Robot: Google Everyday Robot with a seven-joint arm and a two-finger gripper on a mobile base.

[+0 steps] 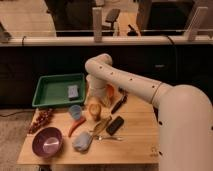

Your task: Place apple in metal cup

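**Views:** one.
**Position:** raised, on the near side of the worktop [135,142], close behind the robot's arm [131,82]. The arm's white shoulder fills the lower right corner.
**Direction:** forward and steeply down, toward the dark wall [50,60] at the back.
**Range:** middling; nearly the whole worktop fits.
**Jaws:** near picture centre, low over the middle of the worktop.
**Green tray [54,94]:** left of the jaws and beyond them.
**Purple bowl [47,141]:** left of the jaws, nearer the lens.
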